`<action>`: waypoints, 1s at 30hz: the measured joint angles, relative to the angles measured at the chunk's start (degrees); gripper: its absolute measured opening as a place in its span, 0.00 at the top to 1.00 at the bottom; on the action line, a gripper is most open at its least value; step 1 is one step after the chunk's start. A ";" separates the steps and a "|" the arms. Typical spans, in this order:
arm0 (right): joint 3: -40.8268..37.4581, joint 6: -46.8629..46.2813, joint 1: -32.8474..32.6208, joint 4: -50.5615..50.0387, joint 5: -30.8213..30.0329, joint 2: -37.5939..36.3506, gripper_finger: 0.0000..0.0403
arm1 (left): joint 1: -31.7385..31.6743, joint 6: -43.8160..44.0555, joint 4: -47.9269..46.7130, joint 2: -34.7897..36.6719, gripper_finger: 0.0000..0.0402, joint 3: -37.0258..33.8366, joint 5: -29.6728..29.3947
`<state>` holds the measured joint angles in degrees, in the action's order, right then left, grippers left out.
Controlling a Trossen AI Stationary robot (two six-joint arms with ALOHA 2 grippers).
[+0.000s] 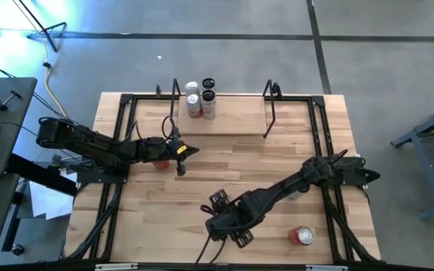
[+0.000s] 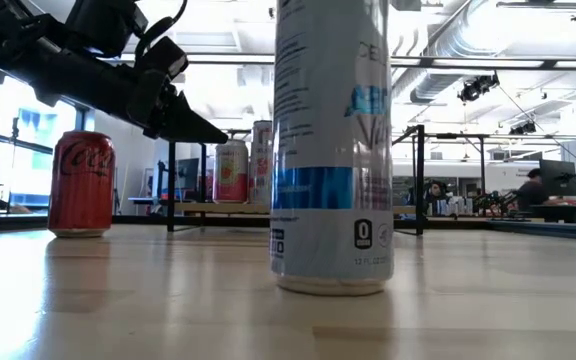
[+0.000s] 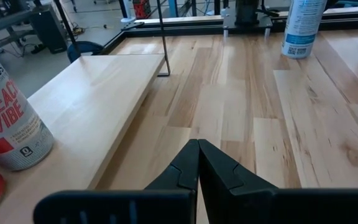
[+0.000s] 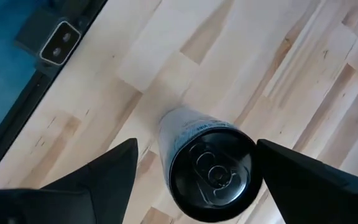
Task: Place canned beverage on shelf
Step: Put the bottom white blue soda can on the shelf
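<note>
A tall white and blue can (image 2: 333, 150) stands upright on the tabletop near the front edge. From above its black top (image 4: 213, 171) shows. My right gripper (image 1: 224, 220) hangs over it, open, one finger (image 4: 104, 177) on each side of the can and apart from it. My left gripper (image 1: 183, 154) is shut and empty above the table, in front of the shelf's left end; it also shows in the low view (image 2: 203, 130). The light-wood shelf (image 1: 232, 117) with black uprights stands at the back and carries several cans (image 1: 200, 98) at its left end.
A red cola can (image 2: 81, 185) stands on the table under my left arm. Another red can (image 1: 304, 235) stands near the front right. A Celsius can (image 3: 5, 118) stands on the shelf plank (image 3: 98, 93). Another white and blue can (image 3: 303, 25) stands farther right.
</note>
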<state>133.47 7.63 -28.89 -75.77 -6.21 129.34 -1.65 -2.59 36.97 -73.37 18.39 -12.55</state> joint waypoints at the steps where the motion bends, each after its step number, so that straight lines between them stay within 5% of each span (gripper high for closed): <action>1: 0.00 0.34 -0.09 -0.01 -0.48 -0.13 0.23 | 0.00 0.00 -0.02 -0.01 1.00 0.00 0.01; 14: 0.02 12.08 0.77 -3.37 -2.07 -0.44 0.23 | 0.00 0.44 -0.15 0.00 1.00 0.00 0.00; 30: -0.11 19.87 3.14 -0.93 4.68 -0.40 0.23 | 0.00 0.42 -0.20 0.00 1.00 0.00 0.01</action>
<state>133.36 27.49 -25.75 -76.69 -1.54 128.93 -1.65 -2.17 36.77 -73.37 18.39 -12.53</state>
